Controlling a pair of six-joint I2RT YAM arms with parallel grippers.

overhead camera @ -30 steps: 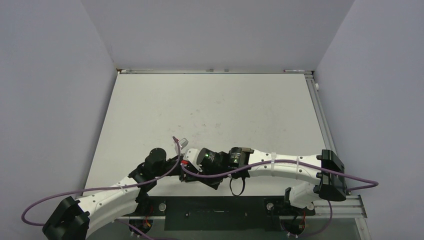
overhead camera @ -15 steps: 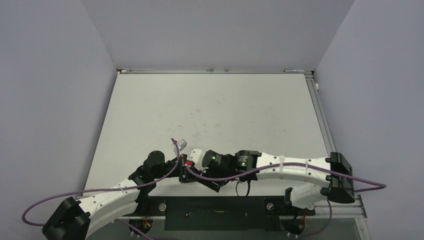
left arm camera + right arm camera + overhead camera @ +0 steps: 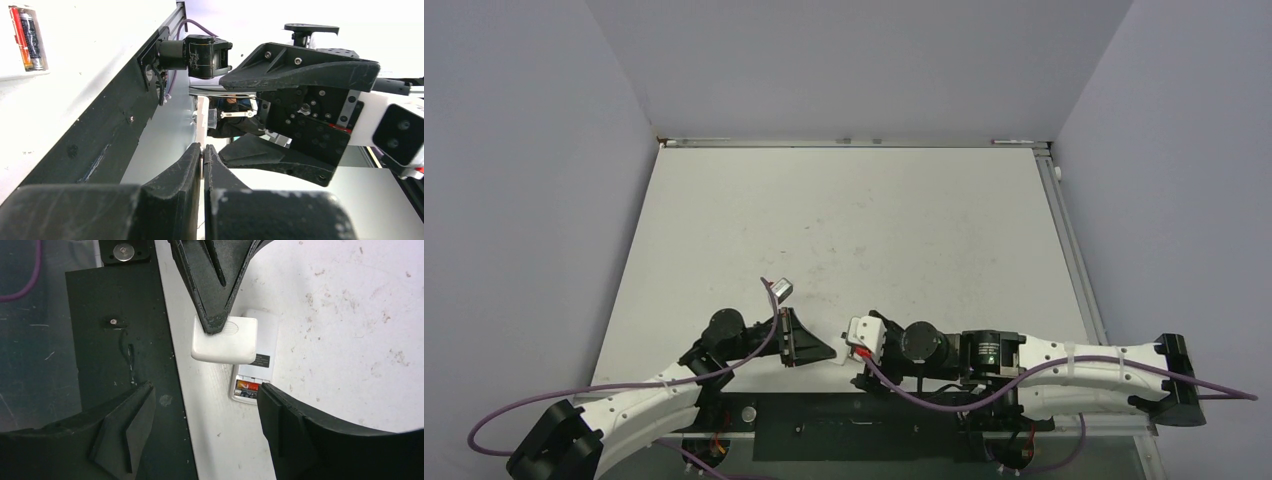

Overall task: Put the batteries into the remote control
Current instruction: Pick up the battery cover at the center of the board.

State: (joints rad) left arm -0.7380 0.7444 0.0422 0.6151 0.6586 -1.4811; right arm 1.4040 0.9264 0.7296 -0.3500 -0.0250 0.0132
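The white remote control (image 3: 264,340) lies back up near the table's front edge. Its battery compartment is open, with batteries (image 3: 246,386) inside. In the left wrist view the remote (image 3: 25,73) is at the top left, with a red battery and a dark battery (image 3: 31,36) seated side by side. My left gripper (image 3: 203,149) is shut on a thin white battery cover (image 3: 225,345) and holds it just over the remote. In the top view the left gripper (image 3: 827,350) points right. My right gripper (image 3: 205,387) is open and empty, with one finger (image 3: 280,410) beside the compartment end.
A black strip (image 3: 120,330) with screws runs along the table's front edge, right beside the remote. The right gripper (image 3: 859,350) faces the left one closely in the top view. Purple cables (image 3: 624,385) trail off both arms.
The right arm has pulled back to the right and toward the near edge, away from the left gripper. The left gripper stays near the same spot, its fingers now in plain sight.
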